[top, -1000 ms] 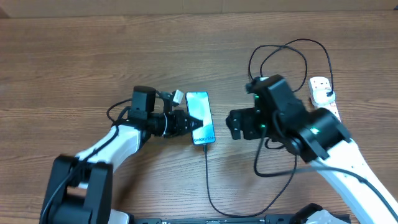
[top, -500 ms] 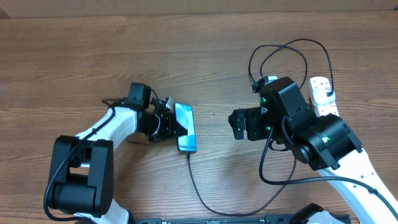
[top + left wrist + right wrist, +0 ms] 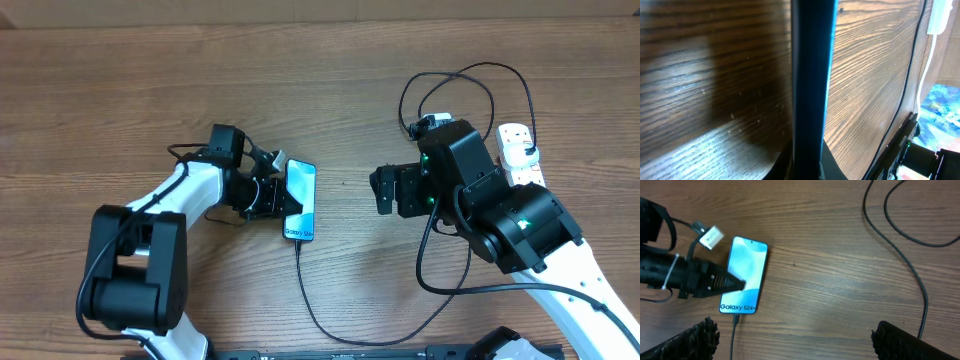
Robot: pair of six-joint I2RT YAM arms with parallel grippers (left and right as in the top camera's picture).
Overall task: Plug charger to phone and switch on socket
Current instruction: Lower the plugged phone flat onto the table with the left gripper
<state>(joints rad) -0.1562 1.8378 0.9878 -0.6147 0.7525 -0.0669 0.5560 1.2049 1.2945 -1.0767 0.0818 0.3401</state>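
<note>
Left gripper clamped on phone at its long edge; left wrist sees only that edge (a dark bar). Right wrist adds charger plugged into the phone's lettered end. Right gripper spread wide, empty, well right of phone.

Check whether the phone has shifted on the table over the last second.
Yes. The phone has slid left in the overhead view, farther from the white power strip, which stayed put.

2 white arms, black joints
</note>
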